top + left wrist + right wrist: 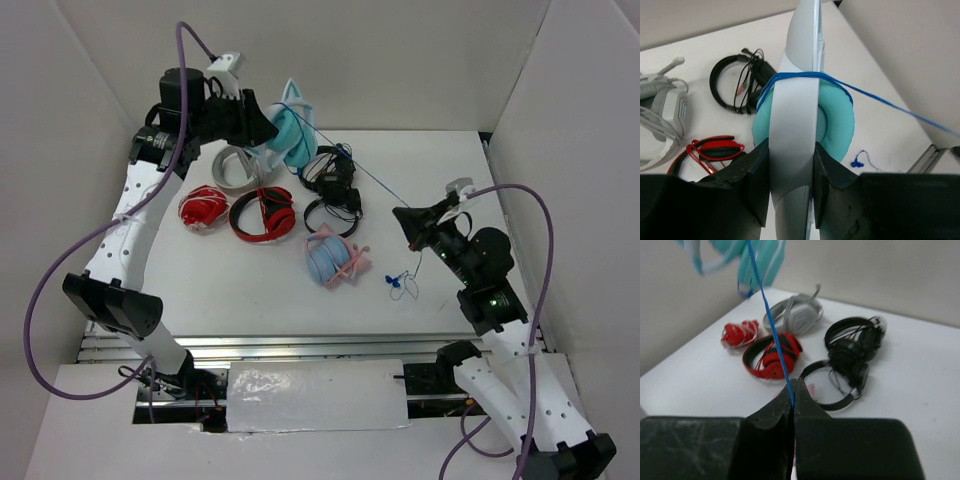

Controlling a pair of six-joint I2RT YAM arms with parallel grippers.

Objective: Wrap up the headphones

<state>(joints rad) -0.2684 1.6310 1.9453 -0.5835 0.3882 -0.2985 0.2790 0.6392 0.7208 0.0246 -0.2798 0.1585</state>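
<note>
Left gripper (258, 122) clamps the one teal headphones (292, 140) by the headband (792, 120), raised above the table (440, 160); right gripper (403, 215) pinches its single blue cable (365, 177), stretched straight. Perhaps six other headsets (262, 213) lie below.

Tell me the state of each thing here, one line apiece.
headphones: lifted off the table, cable partly wound around them.
cable: taut between headphones and right gripper.
left gripper: shut on the headphones.
right gripper: shut on the cable.
red-and-black headphones: lying on the table, untouched.
</note>
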